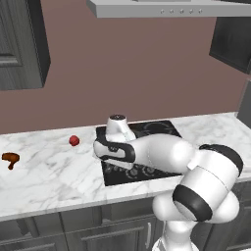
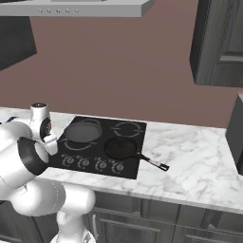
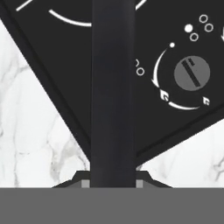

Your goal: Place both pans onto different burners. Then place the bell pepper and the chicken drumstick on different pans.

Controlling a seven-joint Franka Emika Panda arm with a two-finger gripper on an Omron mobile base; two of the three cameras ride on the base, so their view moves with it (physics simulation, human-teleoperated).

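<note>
The claw [image 3: 113, 181] is pressed together on a long black handle [image 3: 113, 87], pinching it between its two tips; the handle runs straight away from the claw, over a corner of the cooktop [image 2: 135, 159] and past one grey knob [image 3: 191, 73]. From the right base view this looks to be the handle of the wide grey pan [image 2: 83, 132], which is held up over the cooktop's left side, its long axis pointing left toward the hand. The smaller black pan [image 2: 120, 148] rests on the front-right ring, its own handle [image 2: 153, 162] reaching off the cooktop's right edge onto the marble table [image 1: 54, 171].

Only the black pan appears placed, so setting the grey one on a burner likely comes next, then the food. It lies to the left of the cooktop: the red bell pepper [image 1: 74, 140] near that edge, the brown chicken drumstick [image 1: 11, 158] much farther left. The left base view shows the food, while the arm covers the pans there; the right base view shows the pans.
</note>
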